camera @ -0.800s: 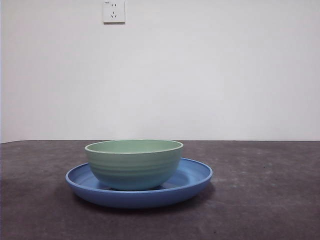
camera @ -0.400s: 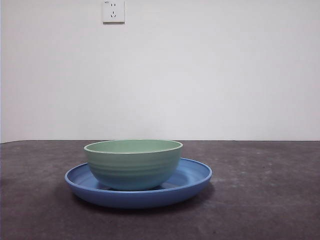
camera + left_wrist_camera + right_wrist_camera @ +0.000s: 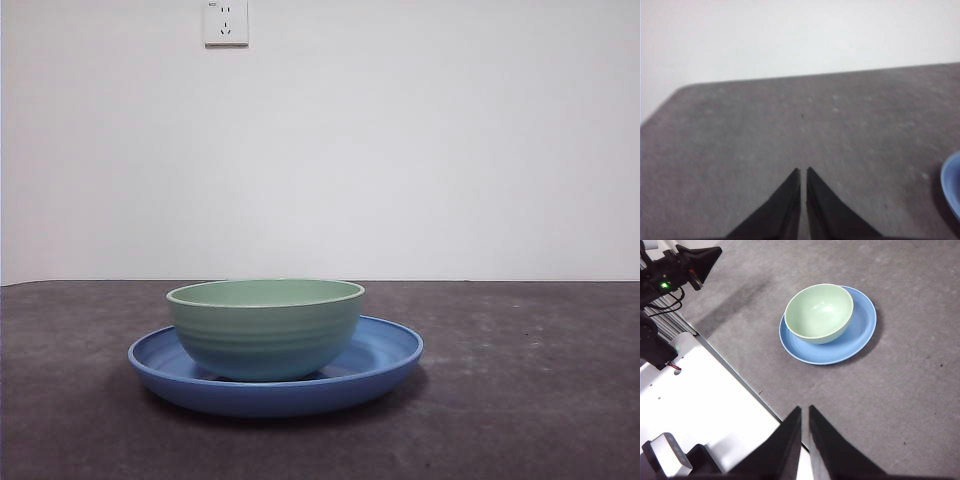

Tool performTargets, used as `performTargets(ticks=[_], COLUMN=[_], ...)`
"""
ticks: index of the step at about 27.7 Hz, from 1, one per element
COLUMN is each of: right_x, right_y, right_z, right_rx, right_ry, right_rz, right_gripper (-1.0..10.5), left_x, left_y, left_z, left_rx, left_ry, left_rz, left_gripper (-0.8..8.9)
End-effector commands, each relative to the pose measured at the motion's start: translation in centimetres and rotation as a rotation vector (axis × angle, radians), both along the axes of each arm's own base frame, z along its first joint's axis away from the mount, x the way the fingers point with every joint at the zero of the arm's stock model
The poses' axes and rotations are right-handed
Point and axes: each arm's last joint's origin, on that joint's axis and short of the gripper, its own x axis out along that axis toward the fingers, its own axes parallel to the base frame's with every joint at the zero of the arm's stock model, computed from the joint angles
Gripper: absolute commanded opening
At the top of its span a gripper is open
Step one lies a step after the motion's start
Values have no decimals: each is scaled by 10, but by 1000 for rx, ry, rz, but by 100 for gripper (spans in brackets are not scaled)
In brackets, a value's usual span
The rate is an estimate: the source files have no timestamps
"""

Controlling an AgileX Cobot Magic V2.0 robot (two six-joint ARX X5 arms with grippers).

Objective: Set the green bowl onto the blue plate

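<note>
The green bowl (image 3: pixel 265 328) sits upright inside the blue plate (image 3: pixel 385 352) on the dark table, a little left of the plate's centre. In the right wrist view the green bowl (image 3: pixel 819 313) rests on the blue plate (image 3: pixel 860 335), well beyond my right gripper (image 3: pixel 805 410), which is shut and holds nothing, high above the table's near edge. My left gripper (image 3: pixel 803 172) is also shut and empty over bare table, with only a sliver of the blue plate (image 3: pixel 952 192) showing off to one side. No arm shows in the front view.
A white wall with a socket (image 3: pixel 226 22) stands behind the grey table (image 3: pixel 520 400). The right wrist view shows the white robot base (image 3: pixel 700 405) beside the table edge and the other arm's black gripper (image 3: pixel 702 262) with cables.
</note>
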Motion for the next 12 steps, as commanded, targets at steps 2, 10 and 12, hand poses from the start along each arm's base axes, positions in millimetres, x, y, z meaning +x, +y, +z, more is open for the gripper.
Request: performTargets(ticks=[2,10,12], right_x=[-1,-1,-1], right_y=[0,0,0], right_z=[5,5,5], right_rx=[9,9,8], right_ry=[-22,-22,-22], right_rz=[10,10,10], right_gripper=[22,22,22], left_x=[1,0,0], left_y=[1,3,3], left_z=[-9,-11,-14], left_rx=[18,27,29], left_ry=[34,58,87], left_rz=[50,141,137], left_gripper=[21,21,21])
